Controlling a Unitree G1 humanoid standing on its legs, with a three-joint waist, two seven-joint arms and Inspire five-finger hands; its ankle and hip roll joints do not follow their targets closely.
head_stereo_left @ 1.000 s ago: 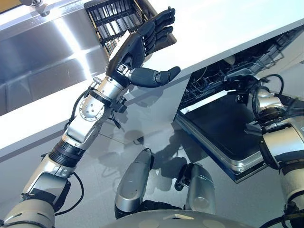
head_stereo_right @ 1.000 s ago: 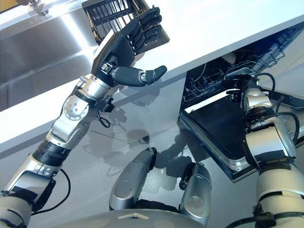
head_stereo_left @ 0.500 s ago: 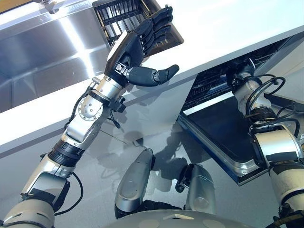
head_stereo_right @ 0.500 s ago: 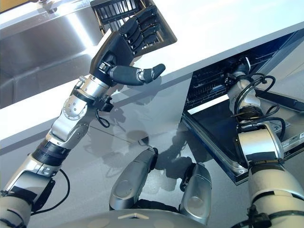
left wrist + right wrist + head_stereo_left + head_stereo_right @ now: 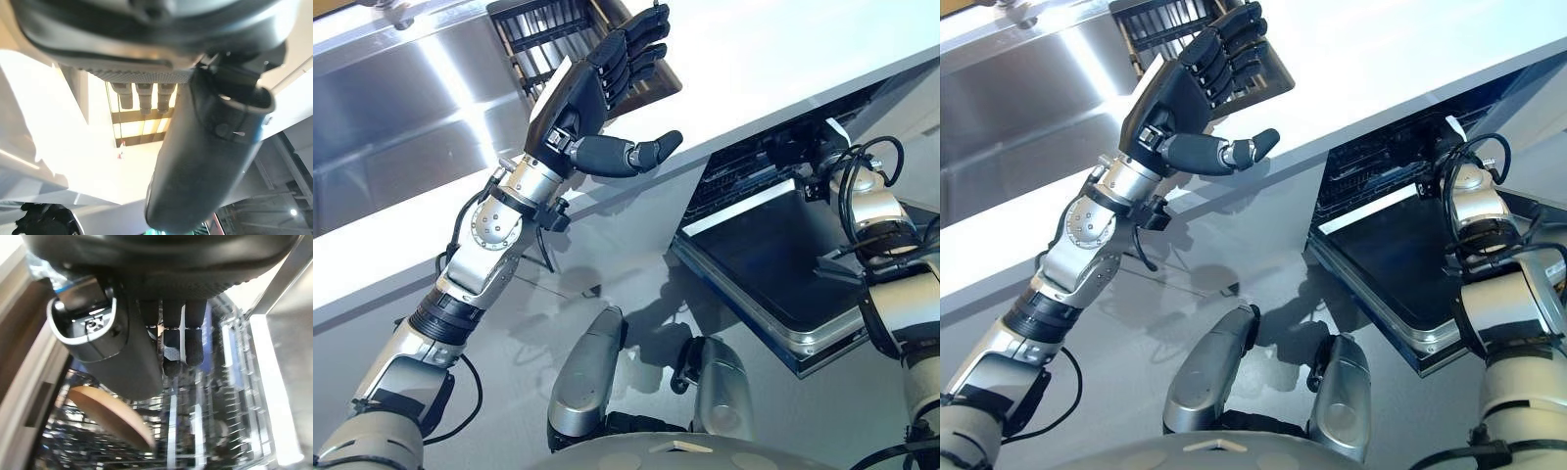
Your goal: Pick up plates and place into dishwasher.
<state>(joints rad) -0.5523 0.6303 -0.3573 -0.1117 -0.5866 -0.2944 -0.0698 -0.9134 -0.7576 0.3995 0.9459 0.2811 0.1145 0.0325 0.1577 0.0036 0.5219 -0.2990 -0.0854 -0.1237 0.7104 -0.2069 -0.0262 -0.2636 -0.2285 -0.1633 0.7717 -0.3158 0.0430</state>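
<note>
— Where's the left hand [image 5: 597, 93] now?

— Raised over the front edge of the worktop [image 5: 783, 49], fingers straight and loose, thumb out to the side. It holds nothing. Just behind it a black rack [image 5: 548, 39] sits in the steel sink [image 5: 401, 117].

— And the right one?

— The right hand [image 5: 171, 328] is at the mouth of the dishwasher [image 5: 1381, 166], under the worktop's edge. Its fingers hang relaxed and slightly bent, gripping nothing.

— Any room to move there?

— Tight above, with the worktop overhanging the opening. The door [image 5: 773, 264] lies folded down and flat, its dark inner face bare, and the floor [image 5: 607, 264] lies open in front of the cabinet.

— The plate?

— A brown plate [image 5: 112, 416] stands tilted in the wire basket [image 5: 215, 431] inside the dishwasher, near the right hand but apart from it. It looks round and plain; its lower part is hidden among the wires.
</note>
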